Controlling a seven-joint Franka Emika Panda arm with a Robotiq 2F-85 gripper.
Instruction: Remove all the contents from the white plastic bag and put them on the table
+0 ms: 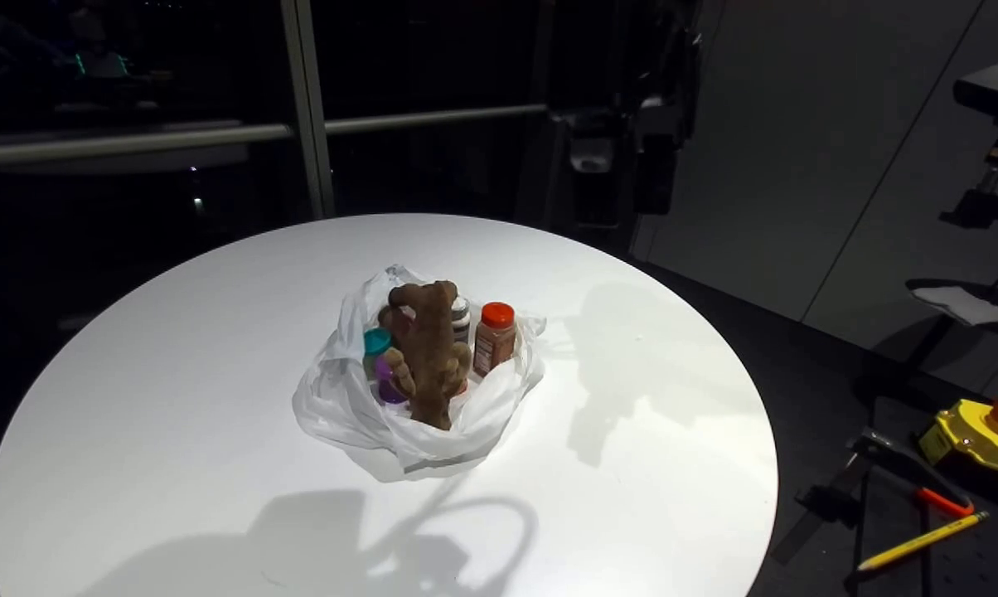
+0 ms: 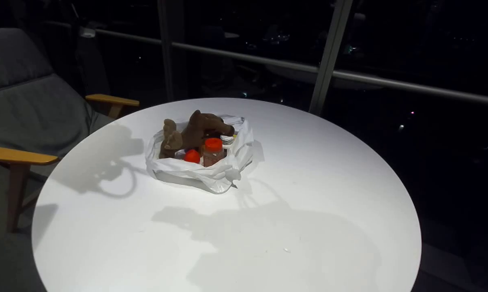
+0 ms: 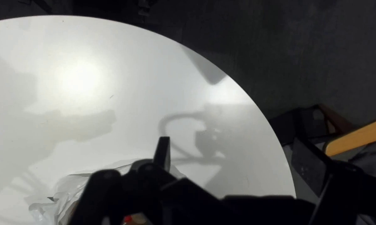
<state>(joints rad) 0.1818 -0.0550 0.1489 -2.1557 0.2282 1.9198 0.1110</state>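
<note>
We see the gripper point(image 3: 233, 156) spread, empty. Unpacking the bag point(image 1: 337, 402) seems unstarted; we should next approach the brown object point(image 1: 430, 340).

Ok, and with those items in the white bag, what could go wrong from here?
The white bag has a thin, crumpled rim, so the open gripper might snag it and drag the whole bag.
In an exterior view the brown object partly hides the purple tub; lifting it may disturb that tub.
The red-capped jar appears close to the bag's side, so a grasp could pinch plastic along with it.
</note>
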